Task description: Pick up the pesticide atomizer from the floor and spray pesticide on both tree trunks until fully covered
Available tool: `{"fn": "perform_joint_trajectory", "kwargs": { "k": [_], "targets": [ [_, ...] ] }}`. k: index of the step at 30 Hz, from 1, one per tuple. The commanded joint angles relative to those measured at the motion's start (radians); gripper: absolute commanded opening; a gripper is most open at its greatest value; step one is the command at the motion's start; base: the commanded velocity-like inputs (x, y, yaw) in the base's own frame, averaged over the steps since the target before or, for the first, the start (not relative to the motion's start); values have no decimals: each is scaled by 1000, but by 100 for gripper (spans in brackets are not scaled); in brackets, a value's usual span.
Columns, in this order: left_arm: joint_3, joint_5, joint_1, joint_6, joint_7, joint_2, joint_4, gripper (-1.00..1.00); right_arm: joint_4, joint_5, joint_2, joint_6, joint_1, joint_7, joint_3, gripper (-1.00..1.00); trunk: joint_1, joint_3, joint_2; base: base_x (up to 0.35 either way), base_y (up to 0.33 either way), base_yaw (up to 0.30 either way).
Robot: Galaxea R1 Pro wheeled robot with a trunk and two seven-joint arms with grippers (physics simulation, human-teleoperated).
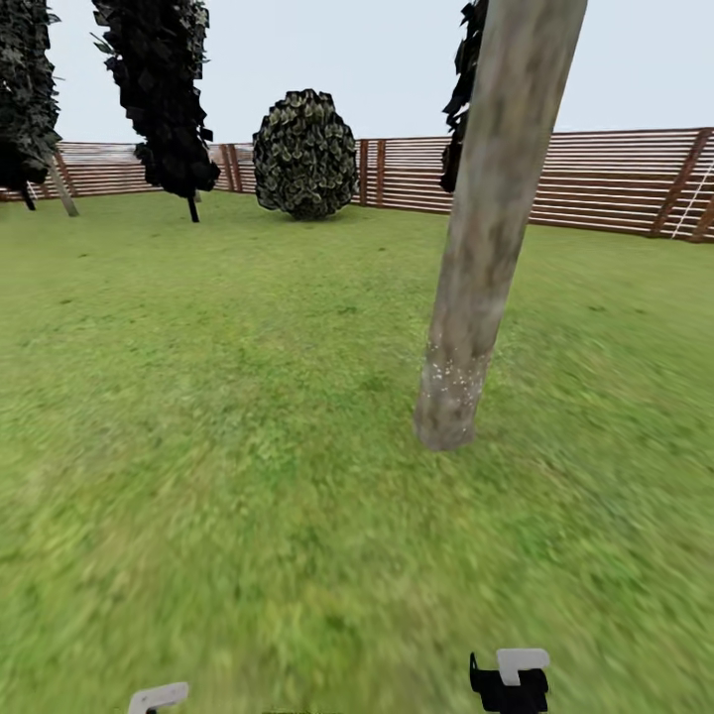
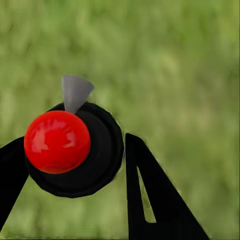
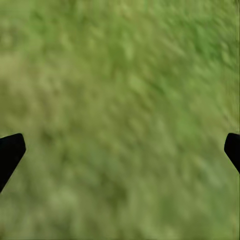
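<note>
From head height we look forward and down across the lawn (image 1: 218, 416) toward the fence (image 1: 595, 183); both wrist cameras face grass (image 3: 120, 100) close below.

**Where everything sits in the garden right now**

So from the head view, the tree trunk (image 1: 493, 198) stands right of centre on the grass (image 1: 228, 446), leaning a bit toward the right as it goes up, with white pesticide specks (image 1: 451, 375) on its lower part, just above the base. Way behind it runs the fence (image 1: 595, 178), across the whole back of the lawn. A round bush (image 1: 304, 154) sits just before the fence, left of the trunk. Further left are two column-shaped trees (image 1: 159, 89), one at the picture's left edge. In the left wrist view, the atomizer (image 2: 72, 147) sits between the left gripper (image 2: 70, 165) fingers, grass beyond it. The right gripper (image 3: 120, 150) fingers stand wide apart over grass.
</note>
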Motion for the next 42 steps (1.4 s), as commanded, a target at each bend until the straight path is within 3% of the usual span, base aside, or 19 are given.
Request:
{"fn": "perform_joint_trajectory", "kwargs": {
  "k": [1, 42],
  "targets": [
    [-8, 10, -1, -3, -1, 0, 1, -100, 1, 11, 0, -2, 0, -4, -8, 100, 0, -1, 0, 0, 0, 285],
    [-8, 10, 0, -3, 0, 2, 1, -100, 1, 11, 0, -2, 0, -4, -8, 100, 0, -24, 0, -39, 27, 285]
  ]
}}
